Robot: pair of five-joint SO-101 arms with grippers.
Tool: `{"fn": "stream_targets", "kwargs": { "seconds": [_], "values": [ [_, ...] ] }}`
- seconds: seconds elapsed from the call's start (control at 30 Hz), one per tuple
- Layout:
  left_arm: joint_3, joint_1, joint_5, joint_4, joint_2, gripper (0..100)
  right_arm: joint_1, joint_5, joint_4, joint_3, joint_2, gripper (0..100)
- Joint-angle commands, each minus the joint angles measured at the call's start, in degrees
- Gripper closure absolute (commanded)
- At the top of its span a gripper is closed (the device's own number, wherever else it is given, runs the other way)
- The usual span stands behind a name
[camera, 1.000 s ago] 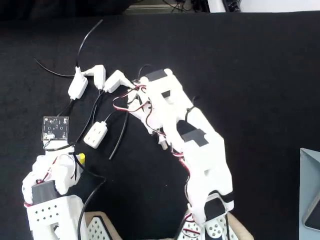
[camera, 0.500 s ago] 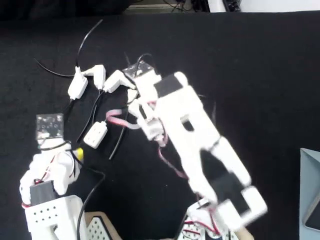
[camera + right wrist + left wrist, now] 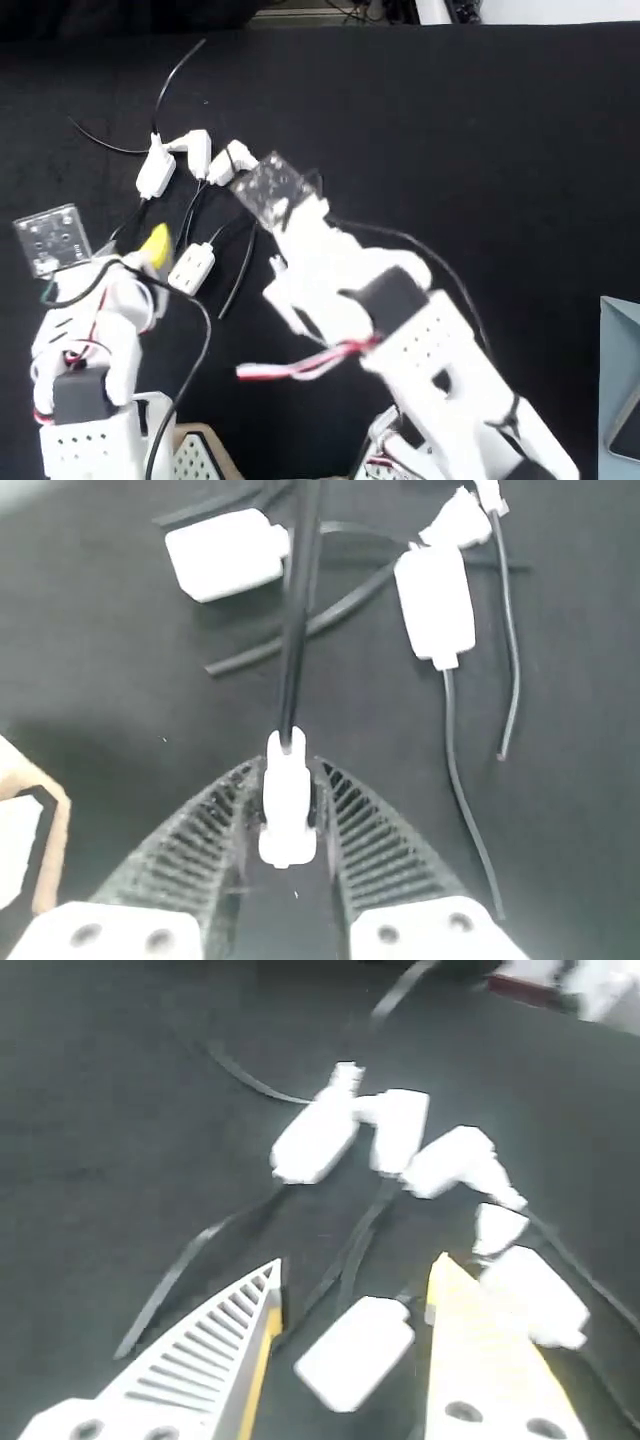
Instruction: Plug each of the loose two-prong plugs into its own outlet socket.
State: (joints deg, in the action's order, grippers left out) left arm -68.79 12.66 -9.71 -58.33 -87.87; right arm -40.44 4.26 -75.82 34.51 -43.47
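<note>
My right gripper (image 3: 288, 778) is shut on a small white two-prong plug (image 3: 286, 805), whose black cord runs away from it. In the high view that plug (image 3: 232, 160) lies at the tip of the right arm, beside another white plug (image 3: 196, 150) and a long white socket block (image 3: 155, 170). A second white outlet socket (image 3: 191, 268) lies nearer the arms. My left gripper (image 3: 355, 1280) is open well above the mat, and this socket (image 3: 355, 1352) lies between its white and yellow fingers (image 3: 155, 245).
Black cords (image 3: 175, 75) trail from the plugs and sockets across the black mat toward its far left. A grey box (image 3: 620, 380) stands at the right edge. The right half of the mat (image 3: 480, 150) is bare.
The left arm has swung forward, bringing its yellow finger up beside the near socket. The right arm's elbow has dropped to the right while its tip stays by the plug cluster.
</note>
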Motion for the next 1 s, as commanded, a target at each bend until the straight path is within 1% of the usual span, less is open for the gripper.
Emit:
{"fn": "stream_targets", "kwargs": {
  "seconds": [0.0, 0.17, 0.33, 0.57, 0.67, 0.83, 0.93, 0.97],
  "values": [
    [3.9, -8.4, -2.5, 1.8, -0.3, 76, -2.9, -0.1, 4.6, 3.6, -5.8, 98.6],
    [4.0, -16.9, -2.7, 2.0, -0.4, 76, -3.3, -0.1, 8.9, 9.6, -9.2, 98.6],
    [4.4, -24.8, -2.4, 1.9, -0.4, 76, -3.3, -0.1, 10.7, 12.4, -9.8, 98.6],
    [5.9, -31.2, -1.9, 0.9, -3.0, 76, -3.3, -0.1, 11.7, 14.6, -9.6, 98.6],
    [5.8, -34.7, 2.0, -1.6, -7.8, 77, -3.3, -0.1, 13.7, 16.5, -9.6, 98.6],
    [4.6, -37.4, 5.3, -5.7, -16.6, 77, -3.3, -0.1, 14.4, 17.2, -9.5, 98.6],
    [3.7, -36.0, 5.7, -5.6, -16.0, 77, -3.3, -0.1, 14.4, 17.2, -9.5, 98.6],
    [3.7, -34.0, 5.7, -5.8, -15.4, 77, -3.2, -0.1, 14.4, 17.2, -9.5, 98.6]
  ]
}}
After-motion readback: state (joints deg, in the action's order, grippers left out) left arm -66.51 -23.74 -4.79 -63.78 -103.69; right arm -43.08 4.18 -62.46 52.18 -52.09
